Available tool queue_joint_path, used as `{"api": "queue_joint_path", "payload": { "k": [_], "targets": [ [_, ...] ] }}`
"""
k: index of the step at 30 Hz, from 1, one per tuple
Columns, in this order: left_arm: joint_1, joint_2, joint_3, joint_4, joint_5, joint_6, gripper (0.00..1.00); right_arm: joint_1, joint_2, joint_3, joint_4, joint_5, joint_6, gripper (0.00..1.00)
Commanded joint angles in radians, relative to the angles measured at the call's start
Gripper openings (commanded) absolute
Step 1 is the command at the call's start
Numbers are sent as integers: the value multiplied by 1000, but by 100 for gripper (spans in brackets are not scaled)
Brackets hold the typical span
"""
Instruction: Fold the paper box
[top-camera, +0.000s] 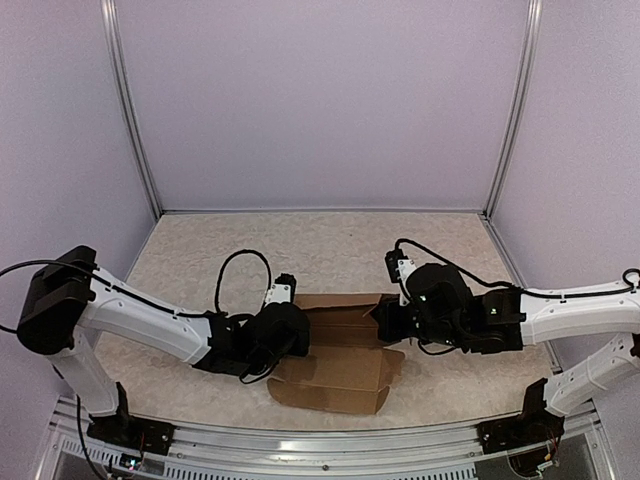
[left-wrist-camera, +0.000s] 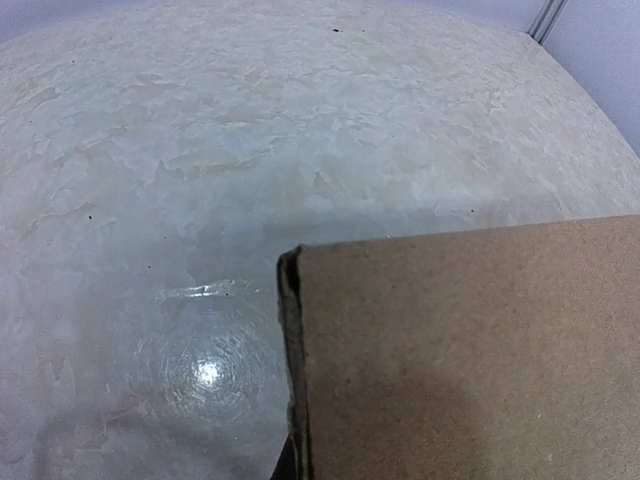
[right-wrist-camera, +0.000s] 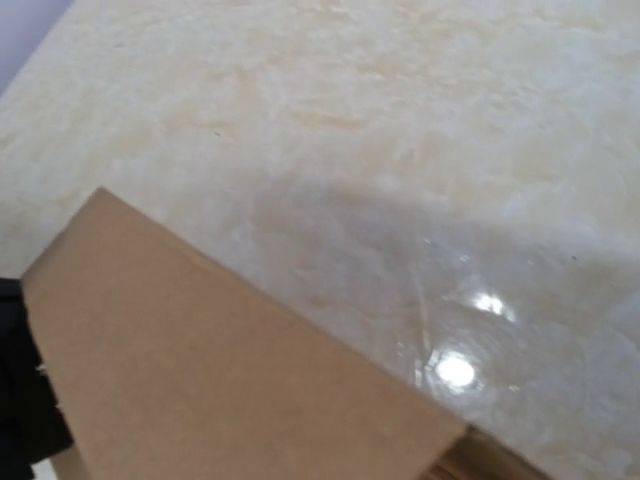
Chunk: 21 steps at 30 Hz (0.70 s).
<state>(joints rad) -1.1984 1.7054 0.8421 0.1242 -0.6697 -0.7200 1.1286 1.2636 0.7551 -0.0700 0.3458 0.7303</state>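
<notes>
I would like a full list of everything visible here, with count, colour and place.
brown cardboard paper box: one, brown, near middle of table, between the claws
beige mottled table: one, beige, under everything
lilac walls: three, lilac, around the table
metal posts: two, silver, back corners
robot arms: two, white and black, reaching in from both sides
left claw: one, black, shut, at box's left end
right claw: one, black, shut, at box's right end

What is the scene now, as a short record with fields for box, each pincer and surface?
object: paper box, brown cardboard, partly folded
surface: beige table, box lies on it
left pincer: shut, at the box's left end; grip hidden
right pincer: shut, at the box's right end; grip hidden
stage: folding not finished
</notes>
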Motion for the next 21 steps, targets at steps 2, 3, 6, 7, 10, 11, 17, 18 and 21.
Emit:
{"api": "queue_joint_path", "payload": {
  "k": [2,3,6,7,10,11,17,18,21],
  "targets": [
    [-15,-39,-6,8,14,5,0,6,-27,0,67,-51,-35,0],
    [-15,-42,-5,7,12,7,0,6,-34,-7,67,-54,-40,0],
    [-14,-51,-1,-3,9,6,0,5,-56,-17,108,-70,-63,0],
    [-14,-57,-3,-6,6,3,0,6,-59,-11,106,-78,-74,0],
    [-12,-72,-6,-11,-4,0,0,5,-68,12,85,-109,-116,0],
    [-9,-75,-6,-13,-6,-1,0,5,-72,20,78,-122,-130,0],
    [34,-96,-13,-14,15,7,0,7,-93,100,-58,-192,-208,0],
    [42,-101,-17,-14,15,11,0,7,-100,111,-78,-199,-222,0],
    [65,-121,-29,-13,12,24,0,7,-139,123,-111,-217,-253,0]
  ]
}}
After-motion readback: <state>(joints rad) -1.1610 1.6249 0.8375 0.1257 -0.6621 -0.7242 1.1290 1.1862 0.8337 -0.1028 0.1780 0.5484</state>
